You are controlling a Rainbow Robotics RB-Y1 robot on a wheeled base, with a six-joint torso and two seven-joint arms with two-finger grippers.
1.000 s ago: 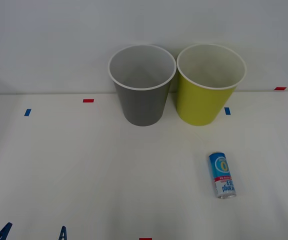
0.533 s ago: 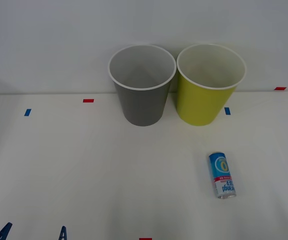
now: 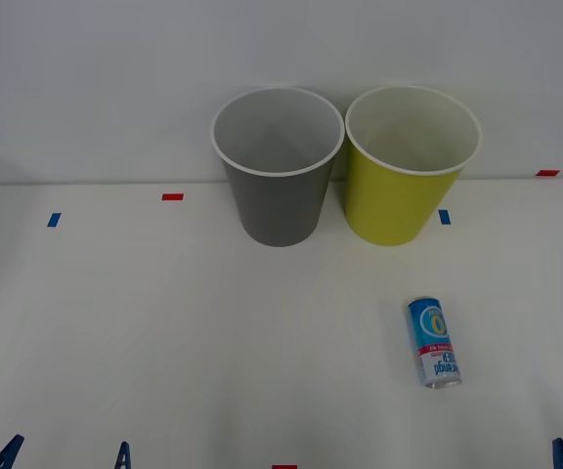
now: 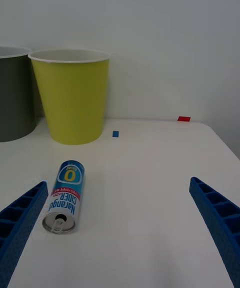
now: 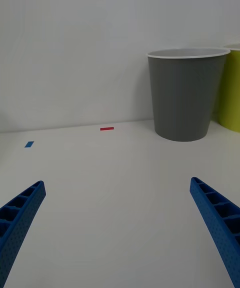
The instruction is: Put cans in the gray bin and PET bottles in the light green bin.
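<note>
Left gripper (image 5: pixel 117 228) spread wide over bare white table (image 5: pixel 120 203), blue ribbed fingers (image 5: pixel 20 218) far apart, holding nothing.

Gray bin (image 5: pixel 186 95) upright at about 1 o'clock from the gripper, well off, close to the pale wall (image 5: pixel 100 28); white rim, tapered toward base. Light green bin (image 5: pixel 231 90) just beyond it at 2 o'clock, partly cut off at frame edge.

Red tape mark (image 5: pixel 106 128) at 12 o'clock, near the wall. Blue tape mark (image 5: pixel 29 144) at 10 o'clock.

Bright even light, soft shadows, sharp
</note>
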